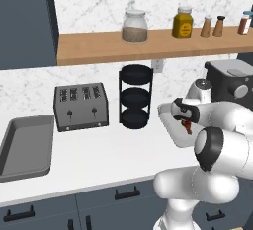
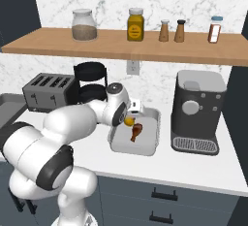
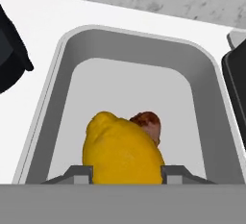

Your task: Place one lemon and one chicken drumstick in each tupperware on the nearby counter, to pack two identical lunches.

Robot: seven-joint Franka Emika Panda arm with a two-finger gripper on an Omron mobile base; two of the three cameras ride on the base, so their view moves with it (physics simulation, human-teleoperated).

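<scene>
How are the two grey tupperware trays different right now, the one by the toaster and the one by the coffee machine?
The tupperware by the toaster has nothing visible in it; the tupperware by the coffee machine holds a chicken drumstick. The gripper, holding a lemon, is above the tupperware by the coffee machine, not the tupperware by the toaster. The first sits at the counter's left end, the second further right. Both are shallow, grey and rectangular with rounded corners.

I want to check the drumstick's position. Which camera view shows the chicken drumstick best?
The right base view: the chicken drumstick lies whole in the tupperware. In the hand view the lemon hides most of it; in the left base view the arm covers it partly.
</scene>
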